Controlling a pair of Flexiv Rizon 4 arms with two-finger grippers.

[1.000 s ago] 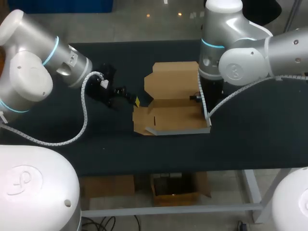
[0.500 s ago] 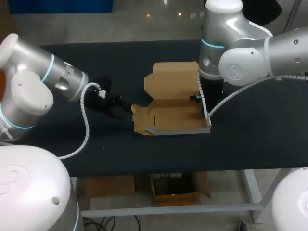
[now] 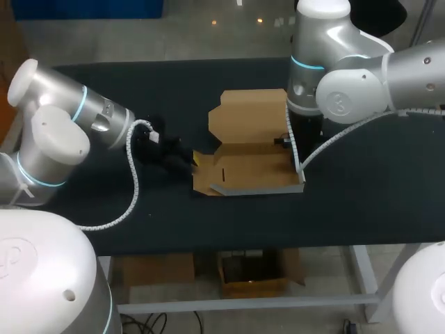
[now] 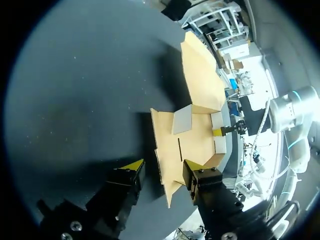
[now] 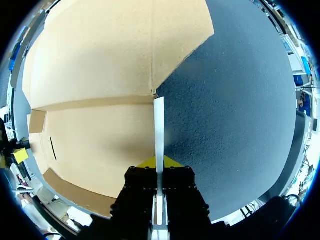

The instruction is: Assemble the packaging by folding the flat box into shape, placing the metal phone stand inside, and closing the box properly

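The box point(image 3: 247, 149) is tan cardboard, paler on its inner faces, with light grey flaps and a whitish side wall. The table point(image 3: 375, 188) is black with a fine pale speckle. The left arm point(image 3: 62, 132) and right arm point(image 3: 348, 76) are silver-grey, each with a light-blue ring. The left gripper point(image 4: 161, 169) and right gripper point(image 5: 159, 162) are black with yellow tips

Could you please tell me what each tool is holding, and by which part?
The right tool is shut on the box by its upright side wall. The left tool is open, holding nothing.
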